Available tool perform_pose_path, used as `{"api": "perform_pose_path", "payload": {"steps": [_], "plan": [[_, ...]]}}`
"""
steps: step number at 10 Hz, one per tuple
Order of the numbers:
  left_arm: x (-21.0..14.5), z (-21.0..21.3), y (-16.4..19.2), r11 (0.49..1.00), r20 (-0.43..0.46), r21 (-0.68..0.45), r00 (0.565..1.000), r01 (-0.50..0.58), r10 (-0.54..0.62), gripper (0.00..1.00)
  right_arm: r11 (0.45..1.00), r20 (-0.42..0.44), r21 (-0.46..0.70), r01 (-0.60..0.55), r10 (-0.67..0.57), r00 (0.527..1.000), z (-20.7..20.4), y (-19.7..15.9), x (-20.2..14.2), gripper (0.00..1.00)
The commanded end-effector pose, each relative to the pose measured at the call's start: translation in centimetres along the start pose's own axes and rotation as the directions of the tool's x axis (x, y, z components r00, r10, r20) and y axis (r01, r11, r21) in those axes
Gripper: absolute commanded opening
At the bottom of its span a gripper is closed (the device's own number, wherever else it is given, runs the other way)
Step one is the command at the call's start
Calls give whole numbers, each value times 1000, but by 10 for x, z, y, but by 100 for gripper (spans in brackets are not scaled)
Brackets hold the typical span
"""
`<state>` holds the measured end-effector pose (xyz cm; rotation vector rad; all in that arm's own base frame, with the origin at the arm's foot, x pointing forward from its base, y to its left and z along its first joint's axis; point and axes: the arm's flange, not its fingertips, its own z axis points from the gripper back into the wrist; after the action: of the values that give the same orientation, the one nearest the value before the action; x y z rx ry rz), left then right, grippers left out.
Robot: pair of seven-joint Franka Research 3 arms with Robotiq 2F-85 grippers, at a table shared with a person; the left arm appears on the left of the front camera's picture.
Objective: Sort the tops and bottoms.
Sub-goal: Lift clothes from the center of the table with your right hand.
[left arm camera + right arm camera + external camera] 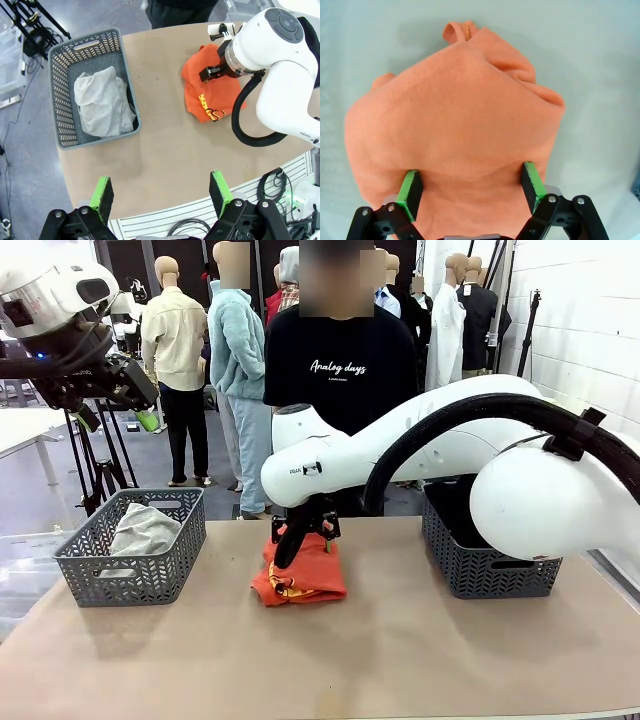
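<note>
An orange-red top (305,575) with a small yellow print lies crumpled at the table's middle. My right gripper (300,536) points down onto it. In the right wrist view that gripper (471,183) is open, its green pads (412,188) pressed into the orange-red top (455,120), a hump of cloth between them. From above, the left wrist view shows the right gripper (216,70) on the orange-red top (210,95). A light grey top (145,530) (102,102) lies in the left basket. My left gripper (118,383) (160,192) hangs open, high over the table's left. The bottoms are hidden.
A grey basket (130,578) (59,75) stands at the table's left. A second grey basket (490,572) stands at the right, half hidden by my right arm, dark inside. A person in a black T-shirt (340,360) stands at the far side. Bare brown table lies in front.
</note>
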<state>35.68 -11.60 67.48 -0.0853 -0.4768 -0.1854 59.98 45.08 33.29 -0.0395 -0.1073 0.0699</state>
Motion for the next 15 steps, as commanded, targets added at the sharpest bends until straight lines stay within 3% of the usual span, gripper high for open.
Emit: {"api": "perform_pose_path", "payload": {"steps": [1,5,15], "plan": [[0,1,2,1000,1,-12,1000,15,-15,100,999,-36,20,-49,49,998,-4,3,-1,79],[0,1,2,1000,1,-12,1000,15,-15,100,999,-81,13,-30,31,996,-9,-1,-3,1],[0,1,2,1000,1,-12,1000,15,-15,100,999,-76,34,-26,28,997,-7,-2,-4,0]]}}
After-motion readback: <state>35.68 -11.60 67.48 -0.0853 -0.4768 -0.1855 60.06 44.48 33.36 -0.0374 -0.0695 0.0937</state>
